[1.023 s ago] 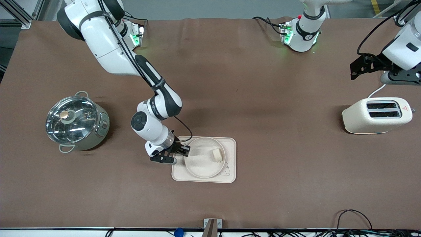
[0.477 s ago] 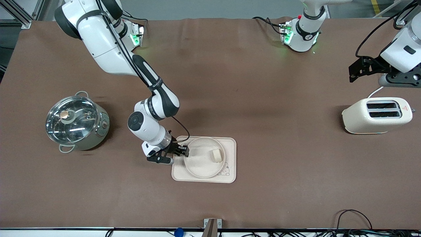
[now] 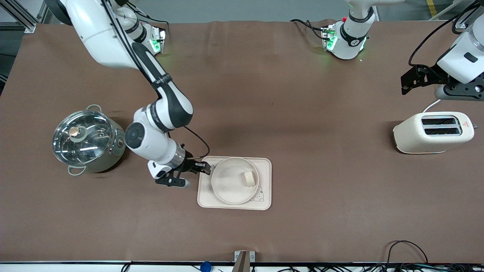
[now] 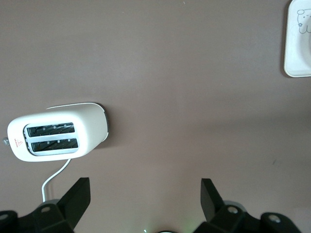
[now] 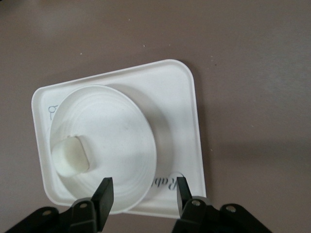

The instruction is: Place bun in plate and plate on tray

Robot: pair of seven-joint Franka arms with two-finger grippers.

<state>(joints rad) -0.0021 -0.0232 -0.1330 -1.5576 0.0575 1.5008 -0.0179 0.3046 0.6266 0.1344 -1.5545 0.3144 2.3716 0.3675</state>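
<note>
- Right gripper (image 3: 202, 168), jaws open and empty, sits over the tray (image 3: 264, 166) edge at the pot (image 3: 87, 140) end; it has backed off the plate (image 3: 227, 192) rim.
- Bun (image 3: 248, 177) in plate, plate on tray, both unmoved.
- Left gripper (image 3: 410, 77) waits above the toaster (image 3: 433, 133), jaws released, apparently empty.

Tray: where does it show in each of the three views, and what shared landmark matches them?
Front view: the tray lies low in the middle, under the plate that holds the bun.
Left wrist view: only a corner of the tray, with the rabbit drawing, at the picture's edge.
Right wrist view: the whole tray, just past the open right gripper.
Shared landmark: the tray's rabbit print.
</note>
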